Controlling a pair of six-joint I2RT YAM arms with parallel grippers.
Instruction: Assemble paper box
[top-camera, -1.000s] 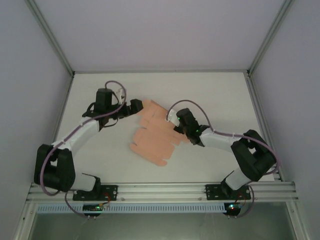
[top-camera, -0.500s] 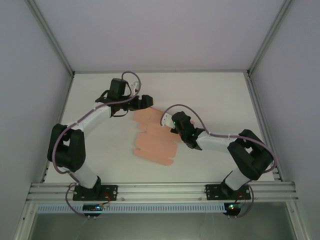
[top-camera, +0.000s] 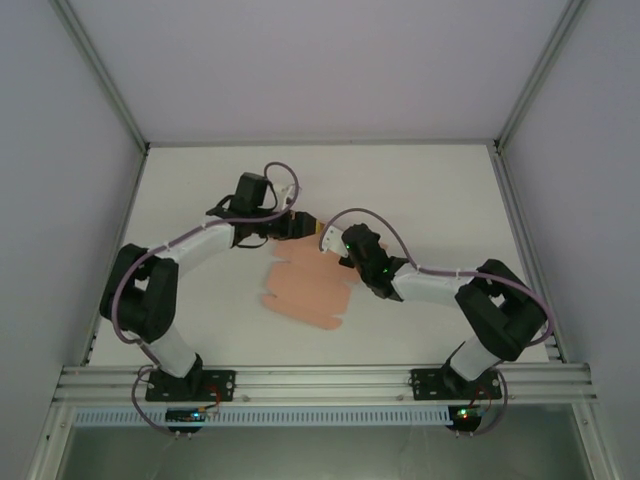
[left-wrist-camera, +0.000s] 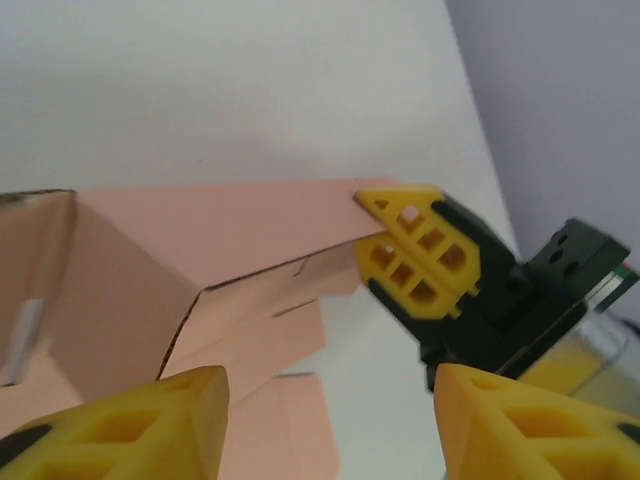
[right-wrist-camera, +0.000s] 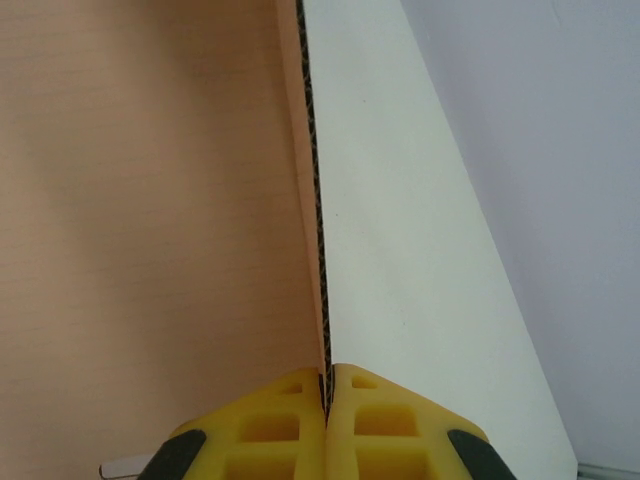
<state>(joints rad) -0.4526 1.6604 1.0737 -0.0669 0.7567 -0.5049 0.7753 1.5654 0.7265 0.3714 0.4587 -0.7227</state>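
Observation:
The paper box (top-camera: 305, 288) is a salmon-pink die-cut card sheet lying mid-table, its far panel folded up. My right gripper (top-camera: 336, 243) is shut on the raised panel's thin edge (right-wrist-camera: 318, 250), and its fingertips (right-wrist-camera: 327, 390) pinch the card. In the left wrist view the paper box (left-wrist-camera: 200, 260) shows a creased panel and flaps, with the right gripper's yellow fingers (left-wrist-camera: 420, 255) clamped at its corner. My left gripper (top-camera: 300, 226) hovers at the sheet's far edge. It is open (left-wrist-camera: 330, 430), and a low flap lies between its fingers (left-wrist-camera: 130, 430), untouched.
The white table (top-camera: 420, 190) is walled by grey panels and metal posts (top-camera: 530, 80). An aluminium rail (top-camera: 320, 382) carries both arm bases at the near edge. The two arms meet closely over the sheet's far side.
My left arm has swung right to the sheet's far edge, its jaws narrowing. The sheet's far panel has been folded up by the right gripper, which shifted slightly left.

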